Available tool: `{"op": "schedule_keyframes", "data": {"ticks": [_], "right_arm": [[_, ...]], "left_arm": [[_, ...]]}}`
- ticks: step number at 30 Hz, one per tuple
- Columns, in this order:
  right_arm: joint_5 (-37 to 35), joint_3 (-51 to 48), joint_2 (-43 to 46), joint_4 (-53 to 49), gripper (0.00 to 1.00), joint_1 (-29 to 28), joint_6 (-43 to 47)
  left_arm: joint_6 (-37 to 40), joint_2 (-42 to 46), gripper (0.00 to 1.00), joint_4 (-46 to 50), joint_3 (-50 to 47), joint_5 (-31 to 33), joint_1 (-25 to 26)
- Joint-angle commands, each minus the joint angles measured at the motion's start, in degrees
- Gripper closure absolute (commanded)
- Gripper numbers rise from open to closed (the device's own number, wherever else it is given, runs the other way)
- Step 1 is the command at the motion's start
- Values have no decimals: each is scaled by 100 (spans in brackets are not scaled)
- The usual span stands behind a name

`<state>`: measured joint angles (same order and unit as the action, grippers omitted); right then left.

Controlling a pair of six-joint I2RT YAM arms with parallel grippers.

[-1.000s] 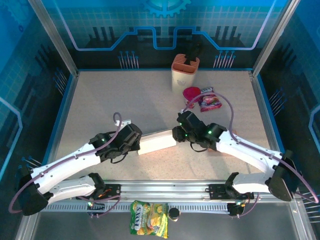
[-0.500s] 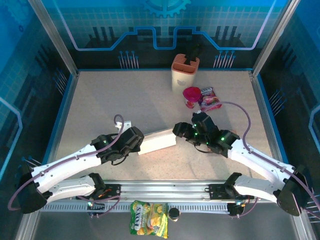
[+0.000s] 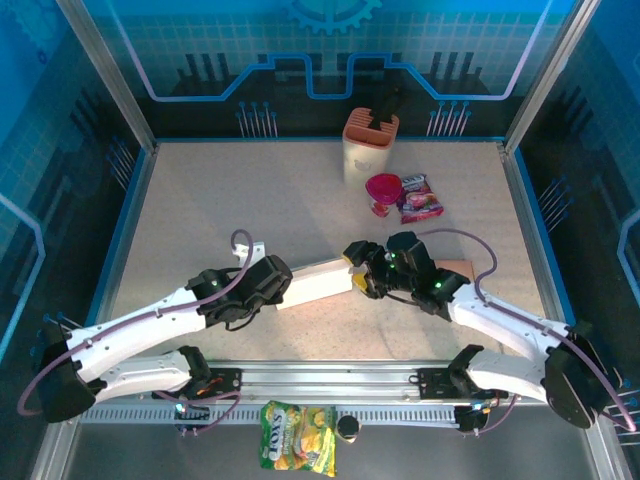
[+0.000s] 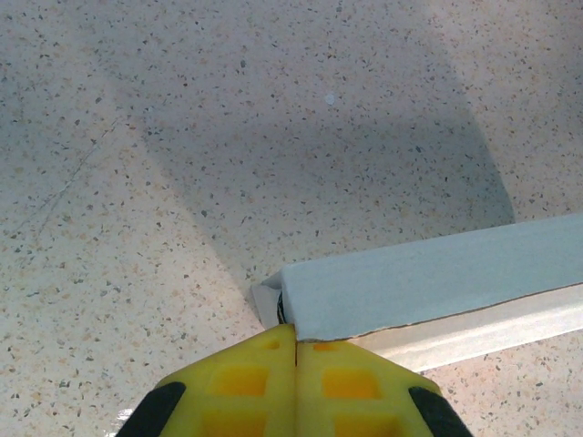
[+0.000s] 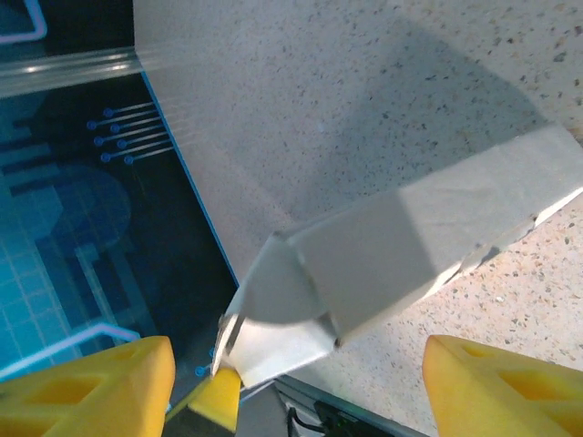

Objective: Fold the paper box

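— What sort of place are we in?
— A robot lab cell, we'd say: metal frame posts (image 3: 108,75), blue circuit-print walls (image 3: 200,50), a speckled table (image 3: 220,200).
— And robot arms (image 3: 140,325) bolted to a rail (image 3: 330,378).

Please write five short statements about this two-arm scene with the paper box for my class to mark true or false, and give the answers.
1. The left tool is shut on one end of the paper box. True.
2. The right tool is clamped shut on the box. False: its jaws stand wide apart, with the box's end flap between them.
3. The paper box stands upright. False: it lies lengthwise on the table.
4. A pink cup sits beside a snack packet. True.
5. The yellow snack bag lies against the box. False: it lies apart from it, on the near side of the rail.
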<state>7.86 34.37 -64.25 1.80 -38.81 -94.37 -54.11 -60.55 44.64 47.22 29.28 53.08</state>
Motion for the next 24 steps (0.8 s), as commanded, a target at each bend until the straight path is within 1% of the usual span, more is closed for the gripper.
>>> {"op": "schedule_keyframes", "data": {"ticks": [1, 7, 10, 12, 16, 18, 22, 23, 24], "right_arm": [[229, 7, -158, 587, 29, 140, -277], [330, -91, -308, 691, 35, 172, -341], [282, -271, -271, 795, 40, 184, -387], [265, -338, -269, 831, 46, 190, -381], [251, -424, -303, 845, 55, 207, -354], [247, -491, -333, 891, 61, 224, -353], [243, -578, -419, 954, 69, 232, -344], [244, -587, -436, 962, 71, 232, -341], [245, -610, -455, 982, 71, 220, -345]], "left_arm": [[-100, -172, 100, 519, -22, -194, 64], [-109, -141, 100, 554, 6, -153, 71], [-105, -152, 100, 554, 34, -165, 80], [-96, -157, 100, 536, 33, -168, 88], [-100, -136, 100, 526, 51, -183, 106], [-105, -80, 100, 560, 89, -187, 123], [-135, 212, 79, 573, 163, -277, 167], [-149, 341, 71, 572, 180, -298, 176], [-160, 476, 68, 574, 202, -336, 178]]}}
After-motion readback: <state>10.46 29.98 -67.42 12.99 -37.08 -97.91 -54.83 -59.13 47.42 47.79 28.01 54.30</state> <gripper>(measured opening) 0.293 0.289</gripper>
